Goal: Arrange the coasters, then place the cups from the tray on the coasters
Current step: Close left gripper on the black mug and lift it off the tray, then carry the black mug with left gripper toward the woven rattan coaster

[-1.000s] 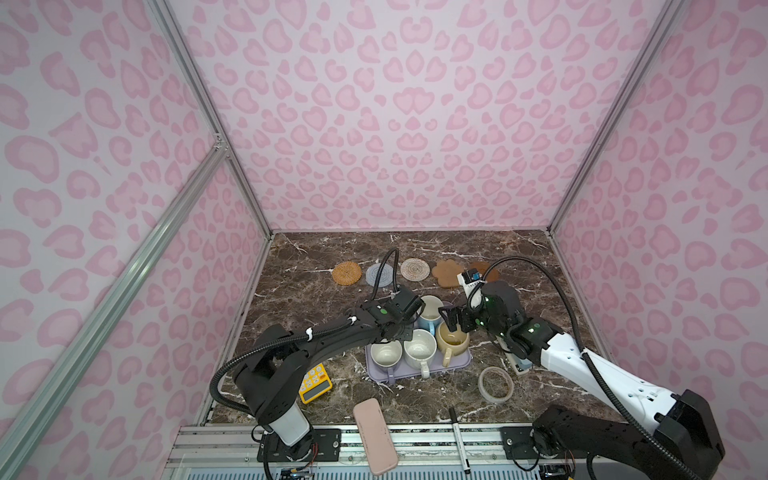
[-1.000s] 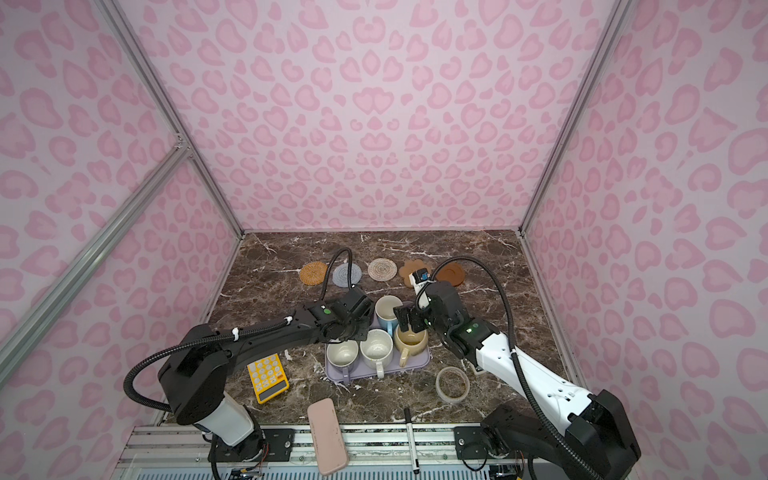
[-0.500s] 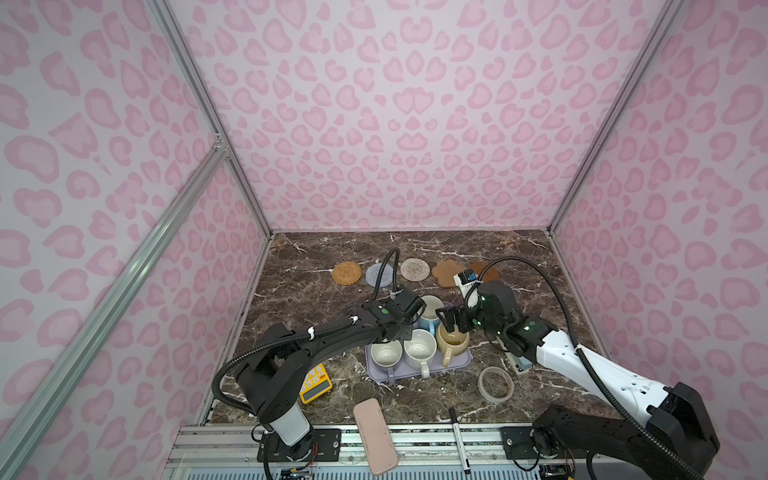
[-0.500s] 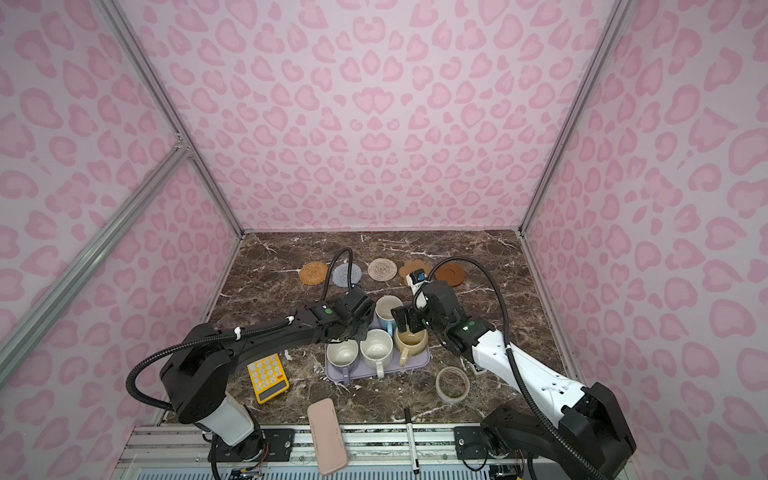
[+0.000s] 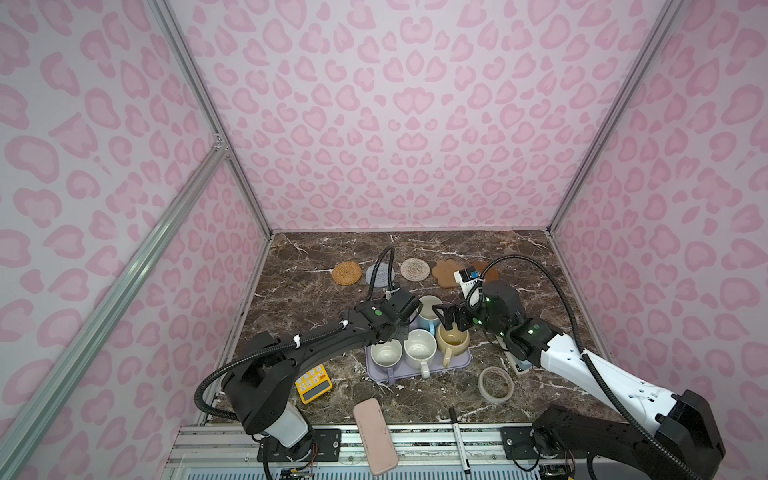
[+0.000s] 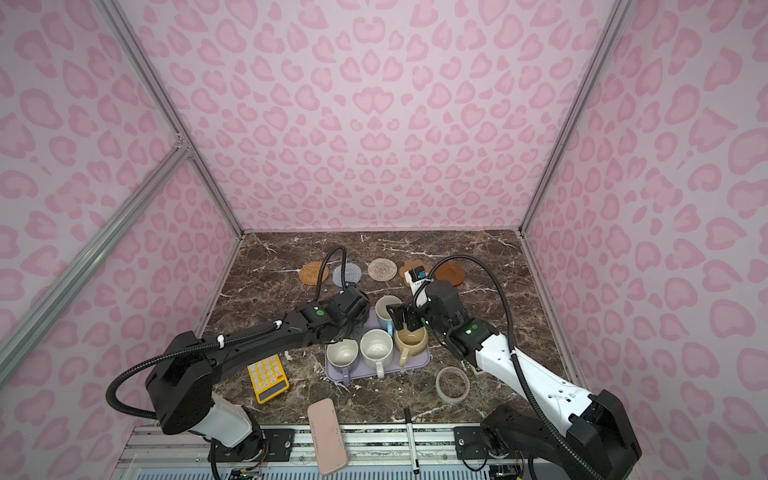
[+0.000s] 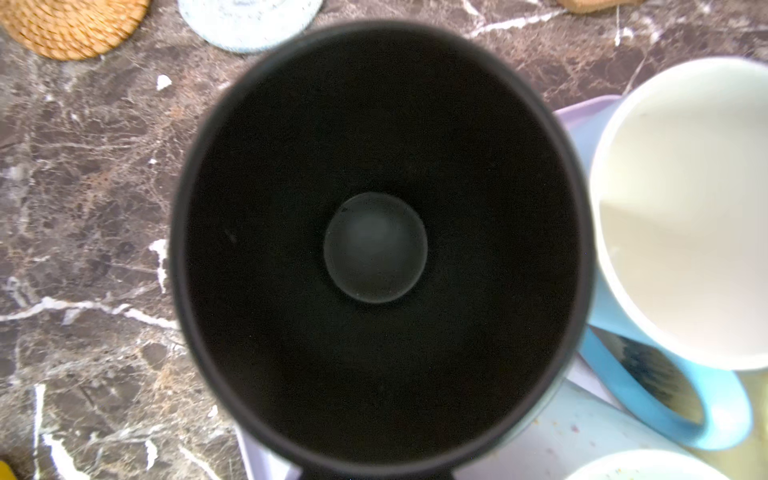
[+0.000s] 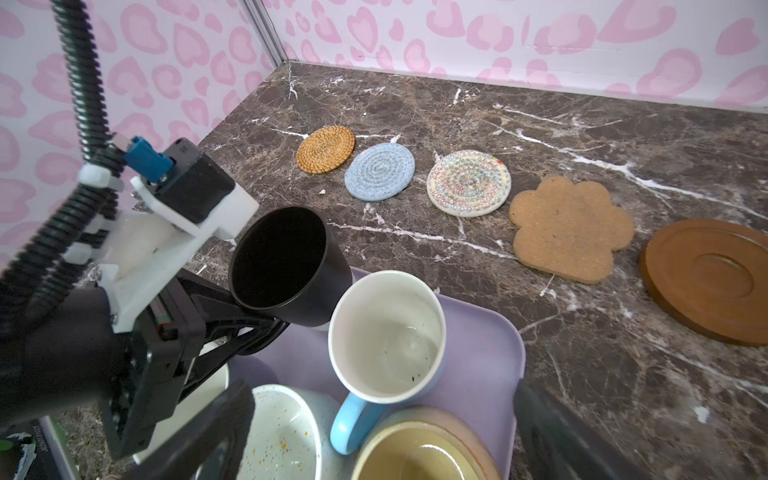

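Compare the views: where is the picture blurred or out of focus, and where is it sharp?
Left wrist view: the black cup fills the frame, its rim blurred, the marble table beside it sharper. Right wrist view: the paw-shaped coaster is crisp. Both top views: evenly lit, sharp throughout.

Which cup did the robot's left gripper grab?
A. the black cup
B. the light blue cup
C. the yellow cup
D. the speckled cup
A: in the right wrist view the left gripper is shut on the black cup, while the light blue cup stands free on the tray beside it.
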### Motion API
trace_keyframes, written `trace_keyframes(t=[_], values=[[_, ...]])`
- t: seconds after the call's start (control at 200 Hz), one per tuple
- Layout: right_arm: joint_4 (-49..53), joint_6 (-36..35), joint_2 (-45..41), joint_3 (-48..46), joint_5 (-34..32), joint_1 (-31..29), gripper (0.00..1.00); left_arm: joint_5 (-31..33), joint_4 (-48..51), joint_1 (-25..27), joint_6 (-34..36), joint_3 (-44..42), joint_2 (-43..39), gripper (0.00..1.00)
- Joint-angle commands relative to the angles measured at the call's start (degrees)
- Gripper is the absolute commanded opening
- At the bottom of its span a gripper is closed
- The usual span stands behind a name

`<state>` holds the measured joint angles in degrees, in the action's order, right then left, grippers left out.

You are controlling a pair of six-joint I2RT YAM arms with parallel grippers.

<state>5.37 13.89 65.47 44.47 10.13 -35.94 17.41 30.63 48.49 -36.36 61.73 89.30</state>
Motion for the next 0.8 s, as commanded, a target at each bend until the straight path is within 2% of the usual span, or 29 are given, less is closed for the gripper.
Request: trace_keyframes(t=[0.0, 0.18, 0.36, 0.505, 0.615, 0.71, 0.795], values=[[-3.4, 0.25, 0.25, -0.32, 0.86, -0.45, 0.99, 3.36, -0.39, -0.06, -0.49, -0.04, -2.35, 0.02], [-5.1, 0.97, 1.85, 1.25, 1.56, -1.49, 0.99, 5.1, 1.72, -0.21, 0.8, 1.97, -5.32, 0.02], [-7.17, 1.2, 5.1, 4.05, 0.56, -3.77, 0.99, 5.59, 2.88, -2.62, 1.53, 4.26, -5.74, 0.02], [-10.95, 1.92, 8.58, 5.95, 0.94, -4.97, 0.99, 5.23, 2.94, -6.5, 2.48, 5.35, -6.3, 0.02], [-13.04, 3.92, 12.52, 8.47, -0.22, -5.1, 0.99, 10.79, 6.36, -8.97, 2.91, 8.57, -5.28, 0.02], [-16.2, 5.75, 15.5, 9.73, -0.88, -5.15, 0.99, 7.0, 4.24, -13.05, 4.42, 8.75, -5.45, 0.02], [-15.48, 5.81, 18.45, 12.49, -0.11, -5.21, 0.99, 6.06, 2.73, -15.95, 5.51, 8.84, -5.37, 0.02]])
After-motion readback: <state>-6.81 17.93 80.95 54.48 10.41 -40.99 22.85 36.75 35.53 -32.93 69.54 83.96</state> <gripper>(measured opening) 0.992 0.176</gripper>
